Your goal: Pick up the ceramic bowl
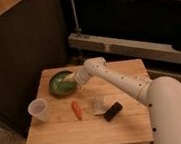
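Ceramic bowl (59, 84) lies with the pincer (71, 80) at its rim.

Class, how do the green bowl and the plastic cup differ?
The bowl is dark green and glossy; the cup is whitish and see-through. The bowl is wide and shallow; the cup is narrower and taller. The pincer is at the bowl's rim; the cup stands untouched. Both sit upright on the table.

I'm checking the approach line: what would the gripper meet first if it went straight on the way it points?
The gripper sits at the arm-side rim of the round, glossy dark green ceramic bowl, pointing down into it. It would probably meet the bowl's paler inside first, though depth is unclear.
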Controlling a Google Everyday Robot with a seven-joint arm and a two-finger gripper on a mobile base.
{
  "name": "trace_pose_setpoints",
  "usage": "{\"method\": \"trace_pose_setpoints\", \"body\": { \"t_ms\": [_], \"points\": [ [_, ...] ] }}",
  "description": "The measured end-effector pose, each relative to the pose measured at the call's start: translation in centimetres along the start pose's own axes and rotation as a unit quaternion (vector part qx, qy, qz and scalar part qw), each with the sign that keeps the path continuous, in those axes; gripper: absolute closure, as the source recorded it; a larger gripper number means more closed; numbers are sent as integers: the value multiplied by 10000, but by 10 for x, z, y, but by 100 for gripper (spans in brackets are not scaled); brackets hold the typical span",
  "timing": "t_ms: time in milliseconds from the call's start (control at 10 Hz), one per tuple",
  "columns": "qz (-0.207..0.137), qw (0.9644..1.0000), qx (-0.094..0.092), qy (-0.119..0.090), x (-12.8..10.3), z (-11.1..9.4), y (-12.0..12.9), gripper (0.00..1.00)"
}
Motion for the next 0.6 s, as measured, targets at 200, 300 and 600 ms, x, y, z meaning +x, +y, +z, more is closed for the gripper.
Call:
{"method": "trace_pose_setpoints", "body": {
  "t_ms": [200,300,600],
  "points": [
    [3,10000,-18,-28,0,2,2,48],
    [-3,10000,-48,-25,1,3,3,48],
    [65,9998,-207,-8,1,10,9,48]
  ]
}}
